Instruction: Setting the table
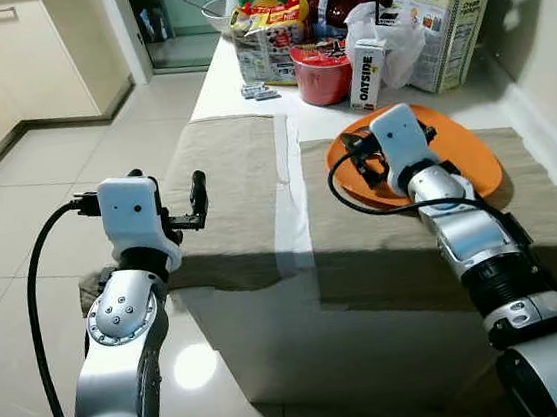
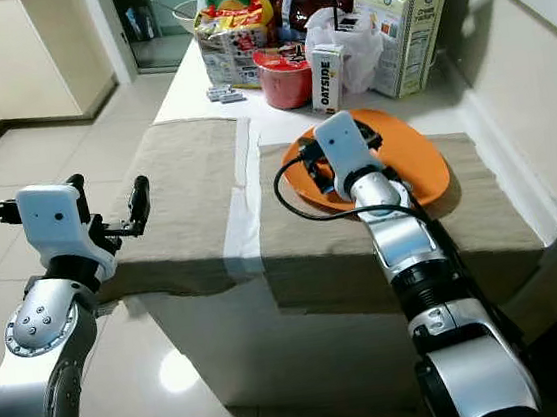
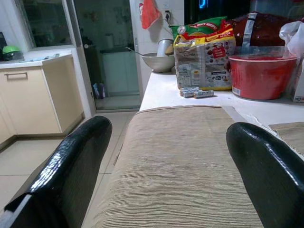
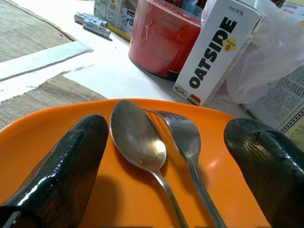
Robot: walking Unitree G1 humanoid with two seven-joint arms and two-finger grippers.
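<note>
Spread wide, the right gripper (image 4: 161, 161) straddles a spoon (image 4: 137, 137) and fork (image 4: 183, 135) lying side by side on the orange plate (image 1: 474, 161). Picking up cutlery looks in hand; next, lower and close on one handle. The left gripper (image 3: 166, 175) hovers open above the left placemat (image 1: 230, 184)

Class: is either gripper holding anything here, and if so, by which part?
Nothing is held. The right gripper is open around the spoon and fork; the left gripper is open over a placemat.

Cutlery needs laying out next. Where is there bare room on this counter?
The left placemat is bare, ahead of the left gripper. The right placemat is free nearer than the orange plate. The far end, around the red bowl, is crowded.
</note>
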